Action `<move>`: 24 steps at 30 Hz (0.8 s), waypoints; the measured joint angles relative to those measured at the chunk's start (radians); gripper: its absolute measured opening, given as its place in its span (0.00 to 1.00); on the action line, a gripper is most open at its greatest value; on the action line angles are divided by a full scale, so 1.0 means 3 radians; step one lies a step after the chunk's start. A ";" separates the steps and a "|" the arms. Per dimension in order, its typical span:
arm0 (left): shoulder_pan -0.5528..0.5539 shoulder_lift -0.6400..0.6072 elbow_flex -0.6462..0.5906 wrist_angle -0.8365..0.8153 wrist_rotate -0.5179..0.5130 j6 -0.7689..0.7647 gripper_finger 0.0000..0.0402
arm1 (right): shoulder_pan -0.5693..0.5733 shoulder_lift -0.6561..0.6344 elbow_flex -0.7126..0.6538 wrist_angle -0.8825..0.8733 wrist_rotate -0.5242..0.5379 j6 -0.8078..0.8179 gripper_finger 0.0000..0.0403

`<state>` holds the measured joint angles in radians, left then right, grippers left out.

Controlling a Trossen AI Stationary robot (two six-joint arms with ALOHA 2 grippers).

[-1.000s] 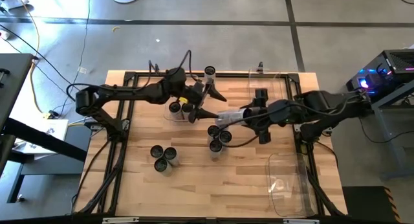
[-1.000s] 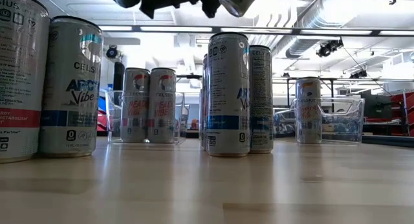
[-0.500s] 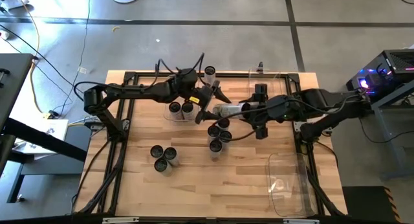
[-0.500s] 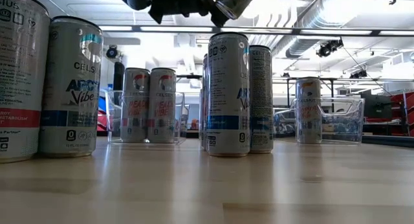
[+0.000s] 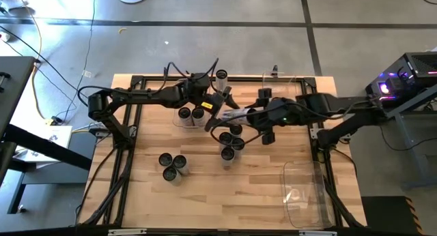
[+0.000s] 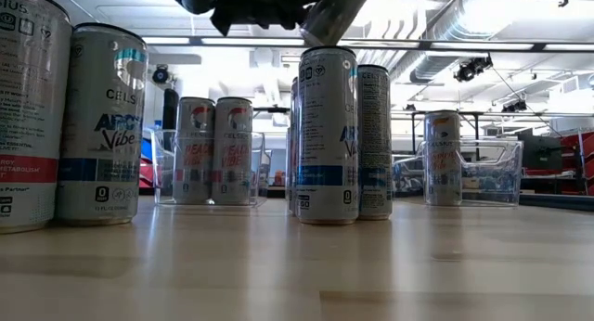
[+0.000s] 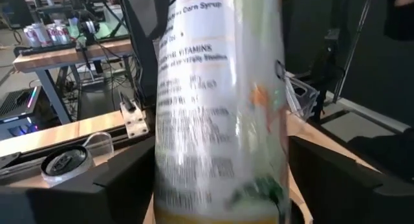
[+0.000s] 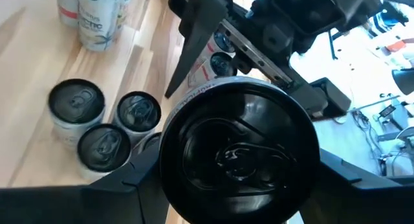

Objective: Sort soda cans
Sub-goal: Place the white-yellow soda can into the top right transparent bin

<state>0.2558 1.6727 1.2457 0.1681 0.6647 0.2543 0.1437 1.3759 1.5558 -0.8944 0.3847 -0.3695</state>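
"CELSIUS" on near can (image 6: 102, 126), perhaps "PEACH VIBE" on binned cans (image 6: 213, 152)

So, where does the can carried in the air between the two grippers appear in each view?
High view: carried can lies sideways at the table's middle.
Low view: only its end shows, at the top edge.
Left wrist view: fills the centre.
Right wrist view: its dark top faces the camera.
Shared landmark: the can cluster just below it.
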 joint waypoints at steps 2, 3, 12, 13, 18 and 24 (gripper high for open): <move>0.0000 0.0000 0.0000 -0.0082 -0.0002 0.0057 0.75 | -0.0022 0.0060 0.0000 0.0034 -0.0002 -0.0048 0.59; 0.0000 0.0000 0.0000 -0.0113 -0.0006 0.0064 0.74 | -0.0031 0.0080 0.0000 0.0030 -0.0002 -0.0066 0.59; 0.0004 0.0000 -0.0001 -0.0218 -0.0031 0.0155 0.61 | -0.0085 0.0131 0.0000 0.0029 -0.0035 -0.0070 0.59; 0.0004 0.0000 -0.0001 -0.0218 -0.0036 0.0156 0.61 | -0.0090 0.0131 0.0000 0.0028 -0.0035 -0.0057 0.60; 0.0001 -0.0007 -0.0001 -0.0218 -0.0115 0.0289 0.61 | -0.0132 0.0129 0.0000 0.0028 -0.0045 0.0128 0.74; -0.0011 -0.0013 -0.0001 -0.0198 -0.0601 0.0418 0.61 | -0.0150 0.0126 -0.0001 -0.0090 0.0286 0.0421 0.77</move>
<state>0.2523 1.6688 1.2453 0.1087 0.4844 0.3798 0.0987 1.4137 1.5555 -0.9213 0.4706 -0.2431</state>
